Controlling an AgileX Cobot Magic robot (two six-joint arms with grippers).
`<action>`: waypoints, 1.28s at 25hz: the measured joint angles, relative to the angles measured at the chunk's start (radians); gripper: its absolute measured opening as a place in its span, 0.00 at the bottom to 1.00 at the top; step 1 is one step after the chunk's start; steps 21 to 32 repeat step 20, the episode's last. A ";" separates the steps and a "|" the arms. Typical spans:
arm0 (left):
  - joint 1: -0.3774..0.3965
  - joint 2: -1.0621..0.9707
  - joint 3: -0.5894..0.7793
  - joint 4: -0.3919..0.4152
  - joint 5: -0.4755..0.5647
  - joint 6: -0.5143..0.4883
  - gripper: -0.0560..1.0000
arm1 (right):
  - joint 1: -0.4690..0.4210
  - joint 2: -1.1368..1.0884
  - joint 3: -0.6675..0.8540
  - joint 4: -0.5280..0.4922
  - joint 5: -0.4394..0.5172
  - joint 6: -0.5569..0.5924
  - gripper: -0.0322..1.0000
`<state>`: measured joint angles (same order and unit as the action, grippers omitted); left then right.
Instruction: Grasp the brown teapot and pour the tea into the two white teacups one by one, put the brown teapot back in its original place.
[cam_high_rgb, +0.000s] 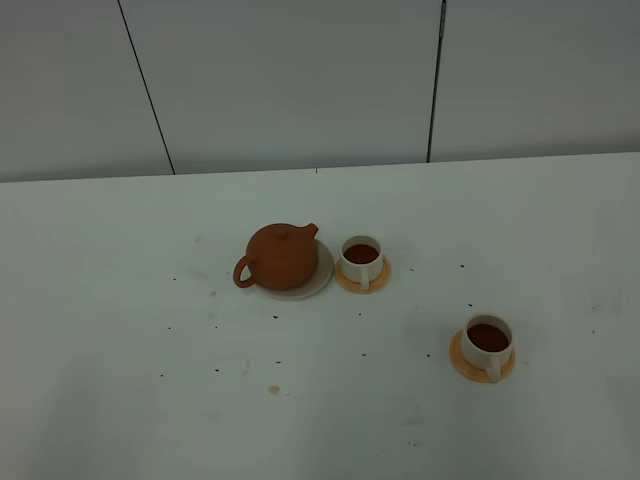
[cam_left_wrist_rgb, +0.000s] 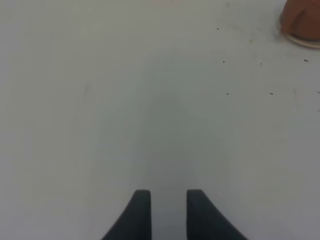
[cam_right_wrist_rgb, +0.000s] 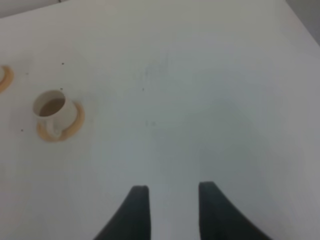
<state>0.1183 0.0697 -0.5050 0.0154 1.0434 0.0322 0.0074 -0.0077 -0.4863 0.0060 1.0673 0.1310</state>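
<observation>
The left gripper (cam_left_wrist_rgb: 169, 212) hangs over bare white table (cam_high_rgb: 120, 380), jaws a narrow gap apart, holding nothing. The right gripper (cam_right_wrist_rgb: 173, 210) likewise, jaws slightly wider, empty. Well ahead of the right jaws, off to one side, a filled white teacup (cam_right_wrist_rgb: 51, 109) sits on its orange coaster (cam_right_wrist_rgb: 75, 122). Far beyond the left jaws, the brown teapot (cam_left_wrist_rgb: 301, 19) rests upright on its beige saucer (cam_left_wrist_rgb: 305, 42), with the other filled teacup (cam_high_rgb: 360, 258) just beside it.

The left gripper (cam_left_wrist_rgb: 168, 212) hangs with its jaws slightly parted, holding nothing; the right gripper (cam_right_wrist_rgb: 173, 210) likewise, its gap a little wider.
</observation>
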 joint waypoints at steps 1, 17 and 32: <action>0.000 0.000 0.000 0.000 0.000 0.000 0.28 | 0.000 0.000 0.000 0.000 0.000 0.000 0.26; 0.000 0.000 0.000 0.000 0.000 0.000 0.28 | 0.000 0.000 0.000 0.000 0.000 0.000 0.26; 0.000 0.000 0.000 0.000 0.000 0.000 0.28 | 0.000 0.000 0.000 0.000 0.000 0.000 0.26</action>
